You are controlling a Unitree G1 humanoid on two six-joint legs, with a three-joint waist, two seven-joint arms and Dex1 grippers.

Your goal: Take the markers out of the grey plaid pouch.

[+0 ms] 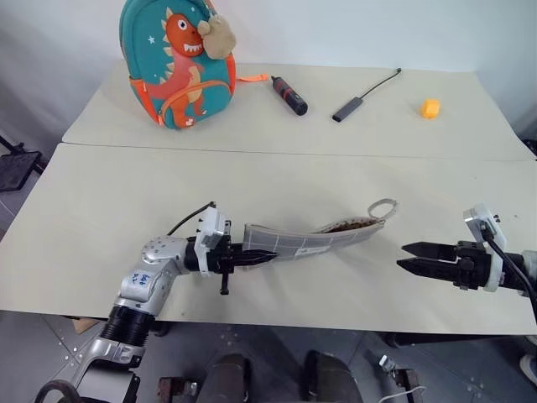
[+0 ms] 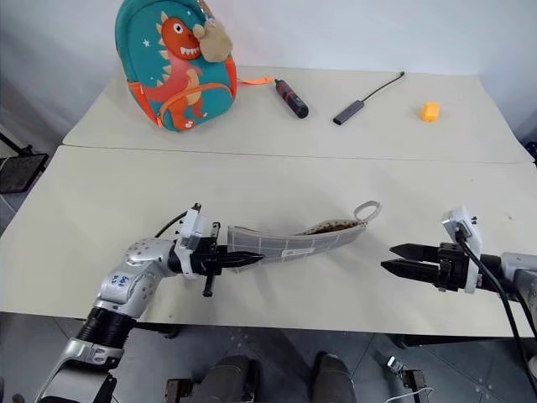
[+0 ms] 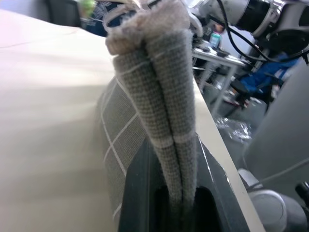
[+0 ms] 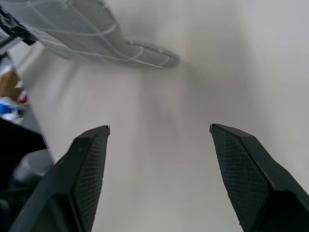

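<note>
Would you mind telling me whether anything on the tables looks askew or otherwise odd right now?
The grey plaid pouch is not lying flat: the left gripper pinches one end and holds it out above the near table, so it sags, its open mouth showing tan lining. The right gripper is open, apart from it.

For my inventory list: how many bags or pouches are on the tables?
2: the teal dinosaur backpack stands on the far table; the grey plaid pouch is held over the near table by the left gripper.
</note>
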